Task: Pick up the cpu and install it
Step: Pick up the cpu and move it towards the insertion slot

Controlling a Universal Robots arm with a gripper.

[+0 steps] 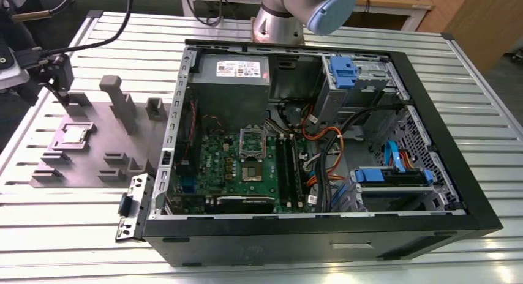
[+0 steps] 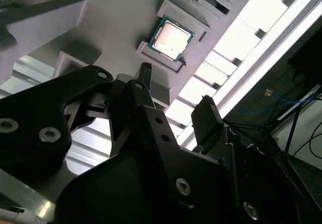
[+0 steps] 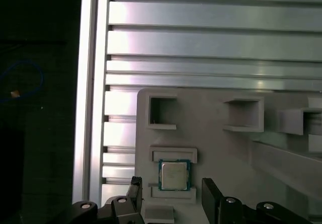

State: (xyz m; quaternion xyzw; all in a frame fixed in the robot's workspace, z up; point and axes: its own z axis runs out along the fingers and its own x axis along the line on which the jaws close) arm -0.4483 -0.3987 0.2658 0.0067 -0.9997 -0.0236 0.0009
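Jaws spread wide to straddle it, the gripper [image 3: 173, 200] is hovering over the cpu [image 3: 174, 175] — lying square in its plate [image 3: 216, 153] pocket, at nine o'clock from the computer case [image 1: 327, 238] in the exterior view.

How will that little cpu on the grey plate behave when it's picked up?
The cpu looks thin, flat and metal-topped, so probably stiff and light. Its shiny lid may be slippery. Raised ledges of the grey plate flank it, so a sideways push would likely jam.
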